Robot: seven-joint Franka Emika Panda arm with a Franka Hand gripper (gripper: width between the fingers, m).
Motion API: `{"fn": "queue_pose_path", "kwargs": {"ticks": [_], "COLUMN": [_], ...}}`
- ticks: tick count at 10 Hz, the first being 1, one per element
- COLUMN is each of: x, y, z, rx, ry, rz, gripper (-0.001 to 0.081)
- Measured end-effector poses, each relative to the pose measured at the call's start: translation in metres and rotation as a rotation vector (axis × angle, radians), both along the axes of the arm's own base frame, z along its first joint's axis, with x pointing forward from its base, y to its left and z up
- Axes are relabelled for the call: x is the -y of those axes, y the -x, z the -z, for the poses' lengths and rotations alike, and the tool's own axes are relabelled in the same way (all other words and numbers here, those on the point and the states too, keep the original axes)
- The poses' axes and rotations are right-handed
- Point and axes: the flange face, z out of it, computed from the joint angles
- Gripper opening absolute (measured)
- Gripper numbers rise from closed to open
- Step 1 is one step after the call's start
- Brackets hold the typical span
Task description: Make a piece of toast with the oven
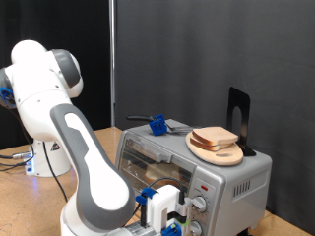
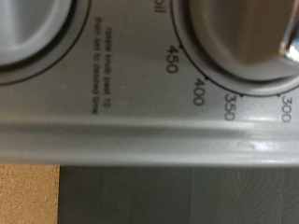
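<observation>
Filling the wrist view, the oven's (image 1: 197, 162) grey control panel is sitting very close to the lens, with two round knobs; the temperature knob (image 2: 241, 33) is showing the numbers 450, 400, 350 and 300 around its rim, and the other knob (image 2: 37, 33) is running off the frame's upper left. In the exterior view the gripper (image 1: 169, 211) is hanging at the bottom centre of the frame, right against the oven's front panel by the knobs. Whether its fingers are apart or together cannot be told, since its own body is covering them.

Judging by this, the knob-setting step is in hand: a small, accurate turn of a dial.

On top of the oven, a round wooden plate (image 1: 228, 154) is carrying two slices of bread (image 1: 214, 137) at the right of the frame. Behind the glass door (image 1: 148, 157) the inside is too dim to say whether a slice is lying on the rack. The small print beside the dial is blurred.
</observation>
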Motion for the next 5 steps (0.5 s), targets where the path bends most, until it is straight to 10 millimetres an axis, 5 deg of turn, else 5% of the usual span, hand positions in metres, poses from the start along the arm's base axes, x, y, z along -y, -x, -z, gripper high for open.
{"fn": "queue_pose_path", "kwargs": {"ticks": [1,2,3,5], "x": [0.0,0.001,0.0,0.0], "y": [-0.001,-0.002,-0.001,-0.001], "z": [-0.002,-0.003,0.002,0.011], "rx": [0.003,0.007,0.001,-0.005], "ry": [-0.006,-0.007,-0.001,0.005], "rz": [0.0,-0.001,0.005,0.017], "gripper": [0.0682,0.0558,0.0558,0.0234]}}
